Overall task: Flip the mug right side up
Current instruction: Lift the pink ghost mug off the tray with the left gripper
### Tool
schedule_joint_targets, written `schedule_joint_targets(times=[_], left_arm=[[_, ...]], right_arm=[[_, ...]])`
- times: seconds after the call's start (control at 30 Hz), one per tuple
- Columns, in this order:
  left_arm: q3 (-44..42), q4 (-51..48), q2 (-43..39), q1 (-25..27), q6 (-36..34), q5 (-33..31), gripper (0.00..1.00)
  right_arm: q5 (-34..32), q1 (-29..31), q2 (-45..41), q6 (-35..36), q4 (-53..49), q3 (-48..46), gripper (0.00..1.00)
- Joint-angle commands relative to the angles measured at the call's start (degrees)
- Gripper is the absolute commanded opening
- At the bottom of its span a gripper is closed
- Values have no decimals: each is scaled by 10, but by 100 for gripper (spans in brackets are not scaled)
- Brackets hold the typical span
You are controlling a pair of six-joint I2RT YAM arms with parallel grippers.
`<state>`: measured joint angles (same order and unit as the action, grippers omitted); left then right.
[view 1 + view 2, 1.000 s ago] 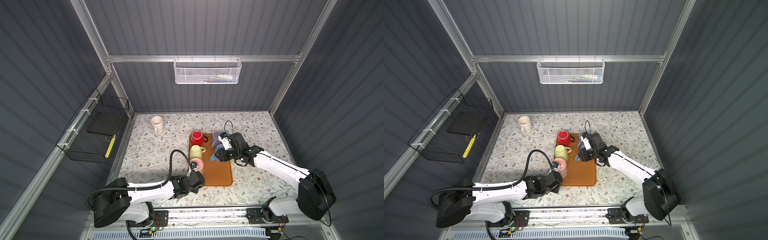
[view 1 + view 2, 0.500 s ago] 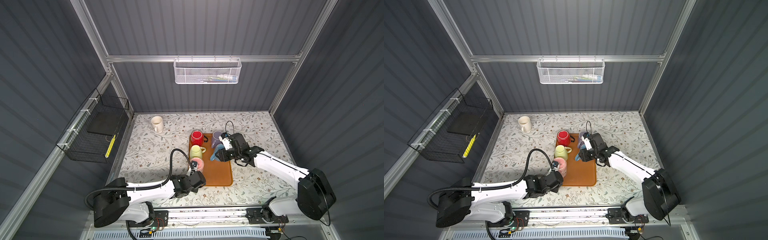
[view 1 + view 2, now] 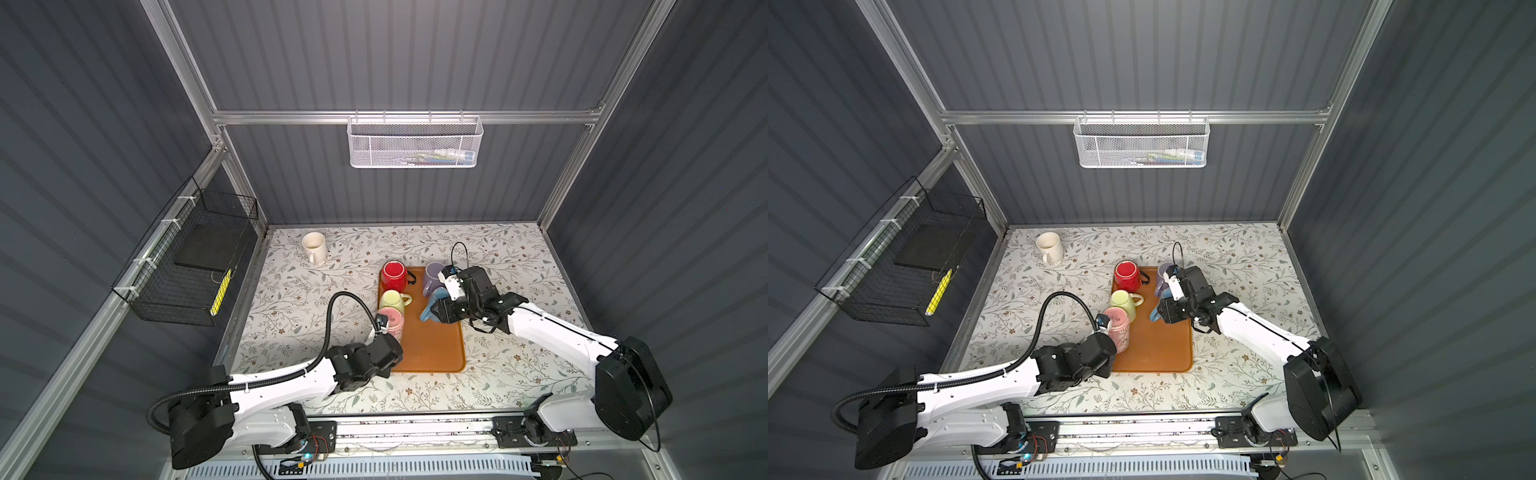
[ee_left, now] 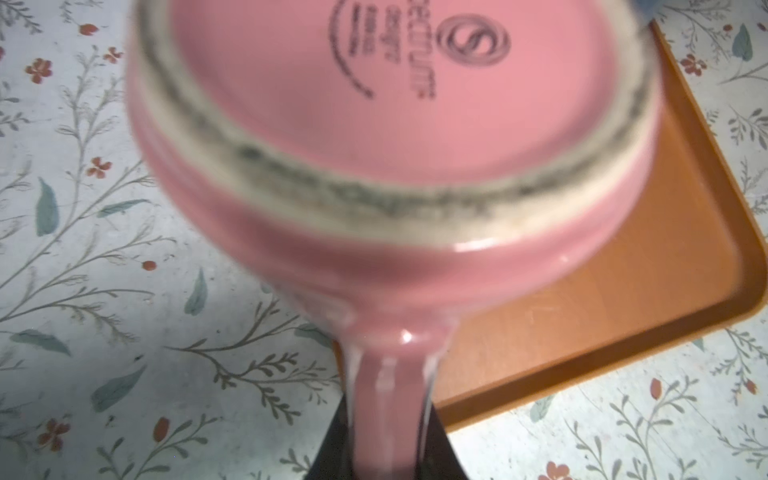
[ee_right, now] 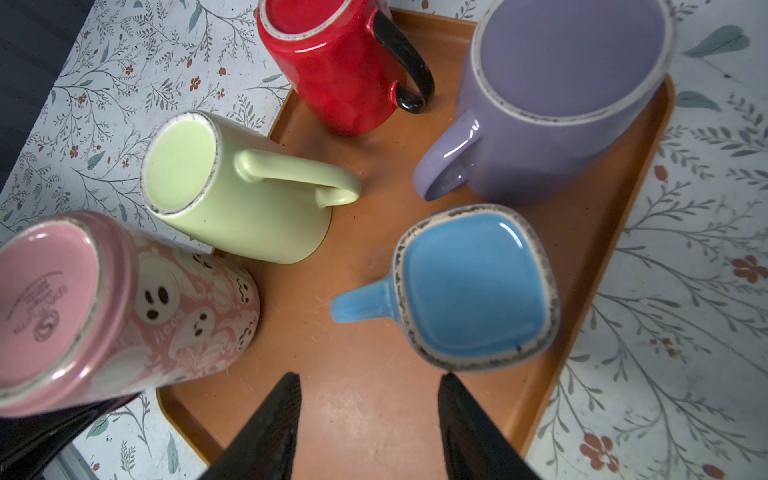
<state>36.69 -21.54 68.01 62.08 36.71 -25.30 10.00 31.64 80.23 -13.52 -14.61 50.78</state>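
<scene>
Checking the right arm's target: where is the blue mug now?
The blue mug sits bottom-up on the right half of the orange tray in both top views, beside the purple mug, just ahead of the open right end effector.

Base of pink mug [image 4: 395, 104] reads "Spectrum" w/ S logo.

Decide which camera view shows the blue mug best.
The right wrist view: the blue mug shows unobstructed, base up. In both top views the right arm hides most of it. The left wrist view shows nothing clear.
</scene>
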Motion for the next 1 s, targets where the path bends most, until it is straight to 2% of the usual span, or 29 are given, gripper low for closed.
schedule_joint_targets(times=[0.0,0.17,0.6,0.97], left_arm=[[29,23,-25,-19,-34,-15,0],[35,41,-41,-36,-53,-1,0],[138,26,-80,-52,-106,36,0],[152,55,-131,-64,-128,57,0]], right_arm=[[1,-5,-2,-5,0,-5,55],[0,-7,-7,-5,-3,-6,55],[11,-15,-9,-10,-1,-3,55],[34,-31,-35,-26,12,-11,55]])
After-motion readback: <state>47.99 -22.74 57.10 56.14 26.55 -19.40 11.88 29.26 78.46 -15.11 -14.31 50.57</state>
